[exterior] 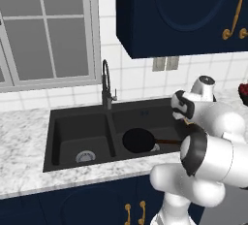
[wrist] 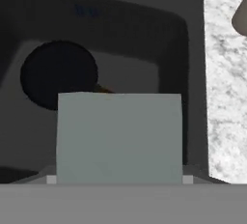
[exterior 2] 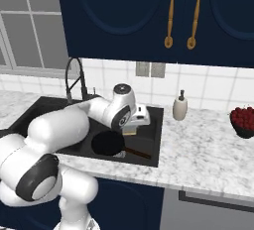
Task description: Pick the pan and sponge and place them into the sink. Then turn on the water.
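Left base view: pan (exterior: 139, 140) lying in right basin of sink (exterior: 72, 122), handle toward the arm.

Right base view: fingers (exterior 2: 132, 130) hanging over sink's right basin, grasping sponge (exterior 2: 131, 130), just above and right of pan.

Hand view: sponge's grey-green face (wrist: 119, 137) clamped between fingers, pan beyond at upper left.

Even, flat rendered light, soft faint shadows, no glare, slightly blurry hand view.

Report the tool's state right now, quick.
Tool: closed on the small flat rectangular yellow sponge with a grey-green top, held over the matte black rectangular sink.
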Controlling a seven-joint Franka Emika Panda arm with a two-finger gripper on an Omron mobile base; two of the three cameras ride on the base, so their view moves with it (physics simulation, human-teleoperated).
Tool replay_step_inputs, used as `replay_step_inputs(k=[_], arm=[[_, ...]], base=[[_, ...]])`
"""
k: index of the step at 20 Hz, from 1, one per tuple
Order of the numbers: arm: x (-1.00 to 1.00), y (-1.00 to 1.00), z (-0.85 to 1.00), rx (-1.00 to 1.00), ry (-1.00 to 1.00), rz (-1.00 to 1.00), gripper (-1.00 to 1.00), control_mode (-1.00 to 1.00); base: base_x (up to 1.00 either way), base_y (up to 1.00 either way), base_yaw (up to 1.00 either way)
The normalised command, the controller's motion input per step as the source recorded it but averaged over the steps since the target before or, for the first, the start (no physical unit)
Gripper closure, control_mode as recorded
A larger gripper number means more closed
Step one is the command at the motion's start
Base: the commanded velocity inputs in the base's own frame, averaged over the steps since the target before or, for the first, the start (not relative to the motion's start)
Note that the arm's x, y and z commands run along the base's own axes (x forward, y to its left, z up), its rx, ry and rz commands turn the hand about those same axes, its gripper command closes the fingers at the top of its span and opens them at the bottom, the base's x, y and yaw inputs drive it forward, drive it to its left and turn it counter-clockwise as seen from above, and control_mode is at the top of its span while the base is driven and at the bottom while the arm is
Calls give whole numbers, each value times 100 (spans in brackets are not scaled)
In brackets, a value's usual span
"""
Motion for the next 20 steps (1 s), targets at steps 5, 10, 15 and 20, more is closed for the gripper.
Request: replay_step_inputs(k=[5,10,15,20], arm=[[8,100,-2,-1,2,32,100,-100],[55,85,-39,0,8,27,100,-100],[63,42,-84,0,16,19,100,-100],[53,5,-89,0,-1,12,100,-100]], base=[[0,0,0],[0,0,0],[0,0,0],[0,0,0]])
